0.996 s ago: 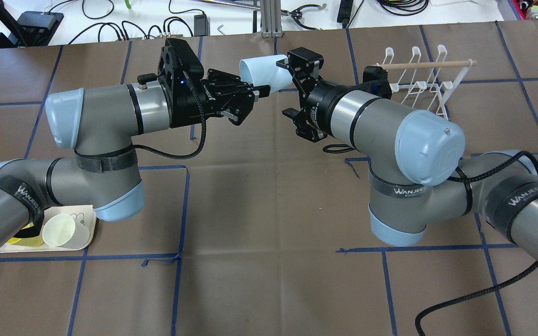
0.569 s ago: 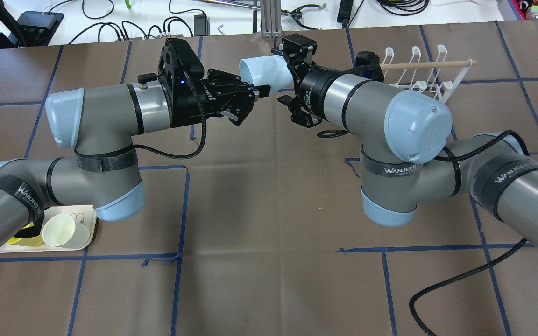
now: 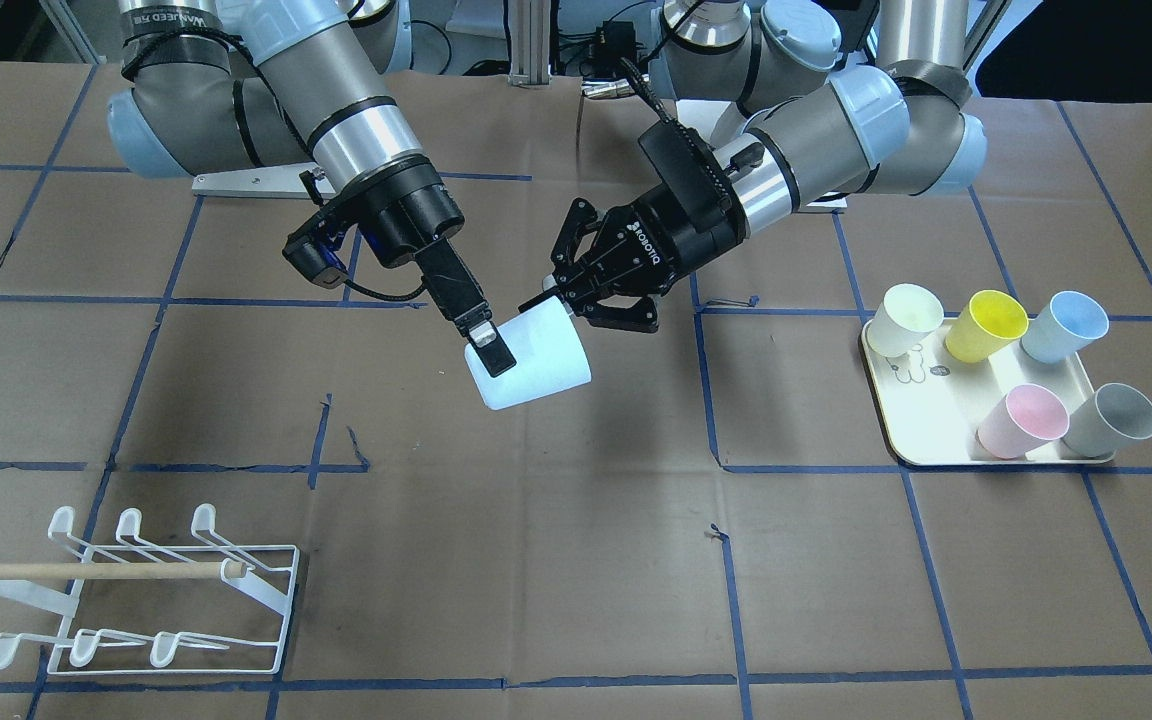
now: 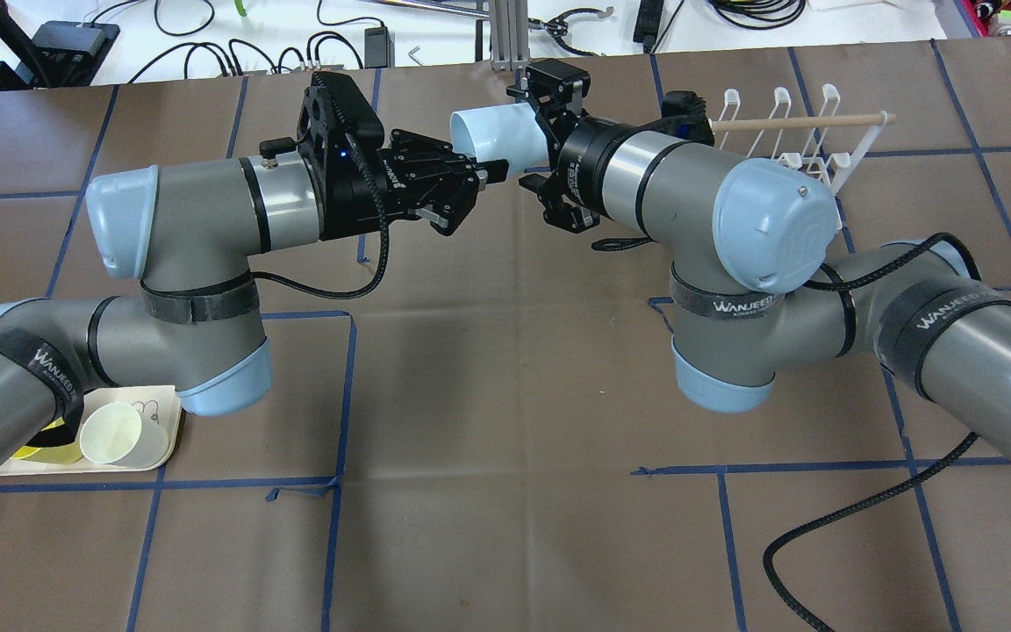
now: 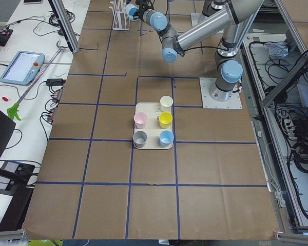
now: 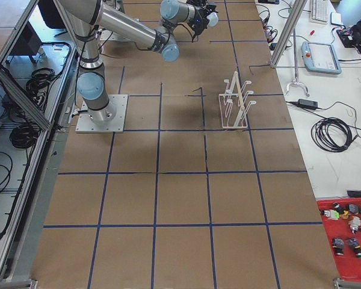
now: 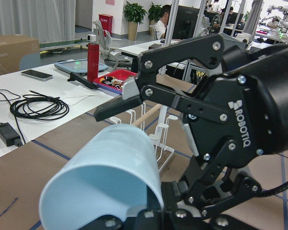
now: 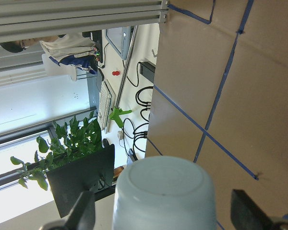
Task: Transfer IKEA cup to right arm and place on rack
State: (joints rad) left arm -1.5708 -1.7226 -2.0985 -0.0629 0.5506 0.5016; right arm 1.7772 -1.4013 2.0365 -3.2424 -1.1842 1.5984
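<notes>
The left arm (image 4: 198, 211) and right arm (image 4: 646, 175) are grey tubes with silver wrist bands, pale blue joint caps (image 4: 773, 224) and black straps (image 4: 738, 309) printed WANJEED in white. Braided black cables (image 4: 382, 250) trail from them. The left pincer (image 4: 477, 189) is black, screw-studded, marked ROBOTIQ; the right pincer (image 4: 545, 149) is black too, marked the same.

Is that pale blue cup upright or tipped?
Tipped on its side: the cup points its mouth at the left claw, base at the right claw.

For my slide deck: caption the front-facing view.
Handover: left hand grips the pale blue cup by its rim; open right hand brackets its base.
</notes>
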